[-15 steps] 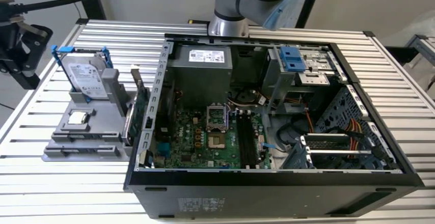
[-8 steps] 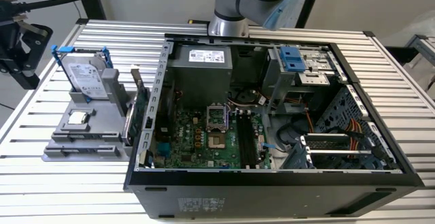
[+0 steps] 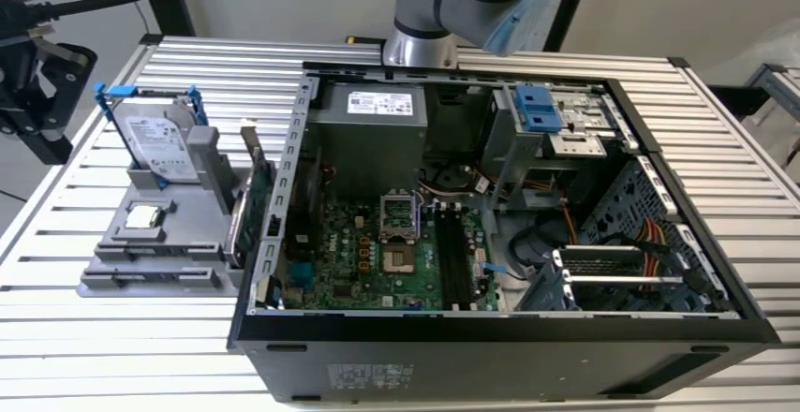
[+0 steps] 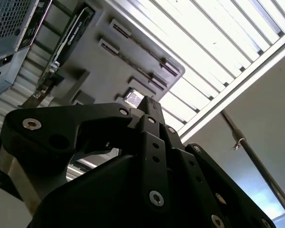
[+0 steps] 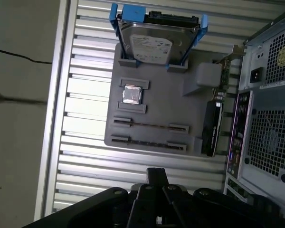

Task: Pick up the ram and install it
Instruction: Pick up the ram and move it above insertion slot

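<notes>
1. One open computer case (image 3: pixel 500 337) stands on the bench (image 3: pixel 125 337). In the exterior view, one gray holder (image 3: pixel 194 234) sits at its nine o'clock.
2. The holder carries one hard drive (image 5: pixel 152 45) and one processor chip (image 5: pixel 132 94). The ram (image 5: pixel 149 126) stands edge-on in its two long slots.
3. The tool (image 5: pixel 156 173) is closed, empty, and apart from the holder.

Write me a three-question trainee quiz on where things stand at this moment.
1. True or false: the ram is seated in the motherboard slots.
2. What stands in the blue frame on the grey tray? A) hard drive B) fan C) keyboard
3. What does the gripper hold?
Key: 1 false, it sits in the grey tray; 2 A; 3 nothing.
</notes>
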Robot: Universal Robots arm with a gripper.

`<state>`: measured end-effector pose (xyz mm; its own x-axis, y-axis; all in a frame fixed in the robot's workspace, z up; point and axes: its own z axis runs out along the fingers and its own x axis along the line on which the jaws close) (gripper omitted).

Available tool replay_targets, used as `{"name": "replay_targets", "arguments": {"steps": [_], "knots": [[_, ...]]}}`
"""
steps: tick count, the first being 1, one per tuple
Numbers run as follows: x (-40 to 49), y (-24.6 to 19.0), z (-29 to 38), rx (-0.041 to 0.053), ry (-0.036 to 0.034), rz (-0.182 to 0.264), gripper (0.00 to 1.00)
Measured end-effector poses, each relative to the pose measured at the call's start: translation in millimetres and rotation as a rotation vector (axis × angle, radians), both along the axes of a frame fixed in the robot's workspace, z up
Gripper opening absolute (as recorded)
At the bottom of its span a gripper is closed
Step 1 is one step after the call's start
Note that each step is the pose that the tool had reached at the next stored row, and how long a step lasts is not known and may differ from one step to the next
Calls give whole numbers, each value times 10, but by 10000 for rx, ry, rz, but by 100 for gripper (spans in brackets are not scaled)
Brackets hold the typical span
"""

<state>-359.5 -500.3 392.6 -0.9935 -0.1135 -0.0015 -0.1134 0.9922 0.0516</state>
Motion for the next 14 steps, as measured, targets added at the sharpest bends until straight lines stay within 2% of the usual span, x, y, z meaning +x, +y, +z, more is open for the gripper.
{"name": "replay_targets", "arguments": {"steps": [14], "knots": [[0,0,0,0,-1,311,0]]}}
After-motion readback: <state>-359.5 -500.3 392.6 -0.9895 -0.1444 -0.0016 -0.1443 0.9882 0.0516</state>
